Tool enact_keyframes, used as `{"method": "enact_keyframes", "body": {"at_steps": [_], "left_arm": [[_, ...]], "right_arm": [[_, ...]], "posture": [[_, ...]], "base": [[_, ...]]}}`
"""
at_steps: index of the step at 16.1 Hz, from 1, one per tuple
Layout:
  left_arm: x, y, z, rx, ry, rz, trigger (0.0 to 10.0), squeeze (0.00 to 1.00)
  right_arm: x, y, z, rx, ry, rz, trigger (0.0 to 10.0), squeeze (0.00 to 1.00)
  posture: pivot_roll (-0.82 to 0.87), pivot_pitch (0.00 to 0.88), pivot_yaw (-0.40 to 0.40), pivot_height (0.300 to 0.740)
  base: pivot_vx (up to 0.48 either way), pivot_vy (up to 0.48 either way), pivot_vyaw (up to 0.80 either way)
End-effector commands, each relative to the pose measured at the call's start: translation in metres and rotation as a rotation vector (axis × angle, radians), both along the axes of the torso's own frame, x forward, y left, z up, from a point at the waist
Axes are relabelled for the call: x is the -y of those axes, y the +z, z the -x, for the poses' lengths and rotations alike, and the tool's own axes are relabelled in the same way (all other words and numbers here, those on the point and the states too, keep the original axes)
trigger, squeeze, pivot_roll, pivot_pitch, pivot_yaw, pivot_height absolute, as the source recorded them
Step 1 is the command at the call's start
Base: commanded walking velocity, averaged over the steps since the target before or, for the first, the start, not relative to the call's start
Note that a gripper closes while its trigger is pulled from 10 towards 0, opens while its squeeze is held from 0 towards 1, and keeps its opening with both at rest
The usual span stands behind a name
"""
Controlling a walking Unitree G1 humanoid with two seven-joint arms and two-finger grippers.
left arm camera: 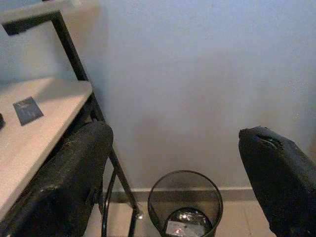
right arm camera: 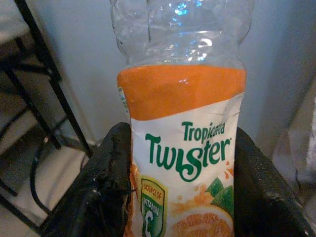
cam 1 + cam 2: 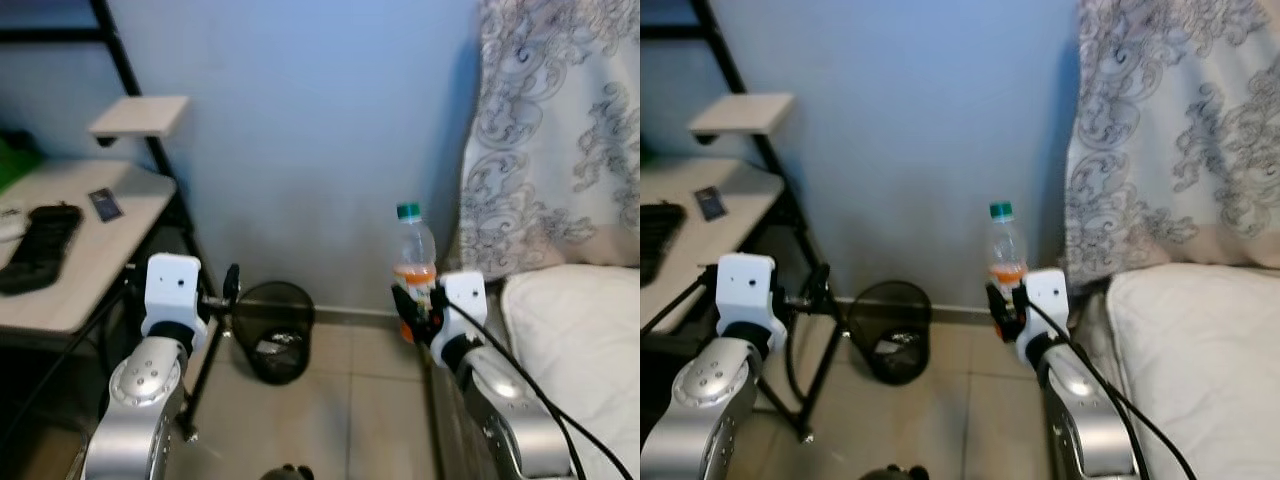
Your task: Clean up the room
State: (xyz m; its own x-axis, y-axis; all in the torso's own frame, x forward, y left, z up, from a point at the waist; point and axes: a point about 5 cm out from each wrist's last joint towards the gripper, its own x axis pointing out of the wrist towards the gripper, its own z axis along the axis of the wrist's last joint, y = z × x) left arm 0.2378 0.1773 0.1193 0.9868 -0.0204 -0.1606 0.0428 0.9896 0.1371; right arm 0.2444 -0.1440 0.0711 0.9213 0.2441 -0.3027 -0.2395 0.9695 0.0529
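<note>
My right gripper [image 3: 412, 305]: fingers pinching a Tropicana Twister bottle [image 3: 414, 262], green cap, upright, held above the tiled floor beside the bed [image 3: 575, 340]. My left gripper [image 1: 177, 173]: fingers spread wide, nothing between them, held near the black mesh wastebasket [image 3: 273, 330], beside the desk [image 3: 85, 265].

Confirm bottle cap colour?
Green cap on the bottle, clearest in the left eye view.

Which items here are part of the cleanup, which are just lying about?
In play: Tropicana Twister bottle clamped upright in the right gripper; black mesh bin on the floor; open left gripper.

Lying about: black pouch and small card on desk; pillow; curtain.
</note>
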Motion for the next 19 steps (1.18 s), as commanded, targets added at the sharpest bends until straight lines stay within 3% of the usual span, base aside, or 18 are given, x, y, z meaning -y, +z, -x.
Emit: {"method": "enact_keyframes", "body": {"at_steps": [1, 19], "left_arm": [[-0.0005, 0.0017, 0.0000, -0.002, -0.006, -0.002, 10.0, 0.00], [-0.0035, -0.0008, 0.0056, -0.025, 0.005, 0.012, 10.0, 0.00]], "right_arm": [[-0.0040, 0.0053, -0.0036, 0.040, 0.004, 0.006, 10.0, 0.00], [-0.0102, 0.0031, -0.0125, 0.053, 0.065, 0.025, 10.0, 0.00]], "posture": [[0.04, 0.000, 0.028, 0.740], [0.06, 0.000, 0.014, 0.740]], "base": [[0.244, 0.000, 0.00], [0.267, 0.000, 0.00]]}}
